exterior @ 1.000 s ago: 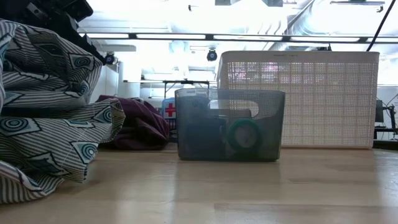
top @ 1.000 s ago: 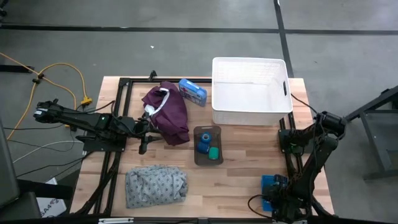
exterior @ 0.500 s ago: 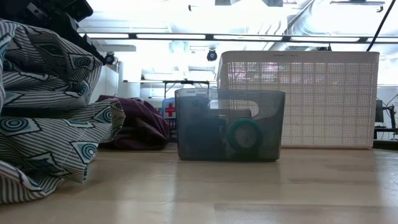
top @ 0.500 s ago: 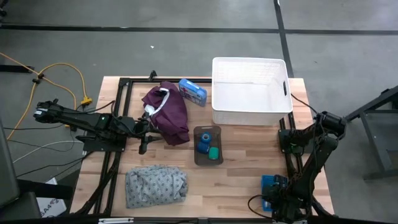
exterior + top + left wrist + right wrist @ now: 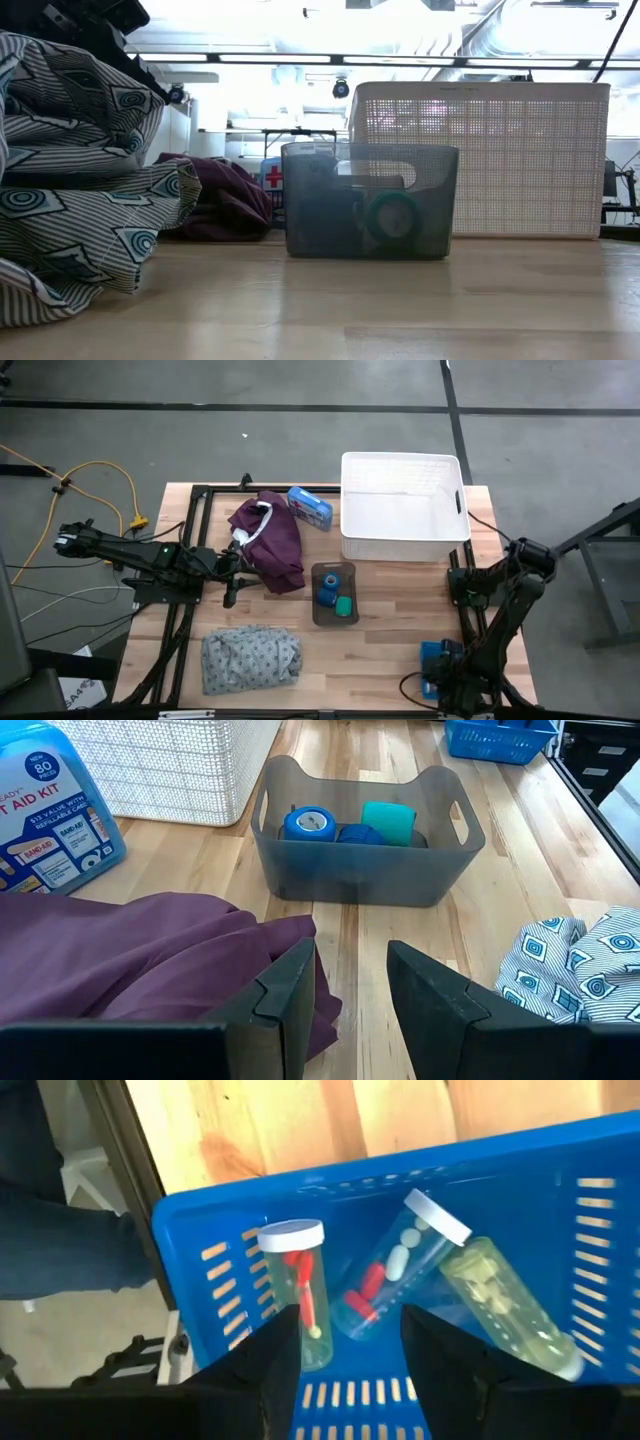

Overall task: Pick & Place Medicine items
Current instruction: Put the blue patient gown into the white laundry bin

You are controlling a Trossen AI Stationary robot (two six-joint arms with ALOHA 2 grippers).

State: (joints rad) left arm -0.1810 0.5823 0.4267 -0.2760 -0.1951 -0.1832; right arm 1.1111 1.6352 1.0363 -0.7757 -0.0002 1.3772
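Medicine vials [image 5: 400,1285] lie under the open, empty right hand [image 5: 345,1355]; box [image 5: 45,815] reads "BAND-AID", "80".

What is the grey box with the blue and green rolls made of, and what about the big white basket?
The grey box looks like smooth, see-through smoky plastic: the blue roll and green roll show through its wall. The white basket seems to be stiff plastic too, with walls woven like fine mesh.
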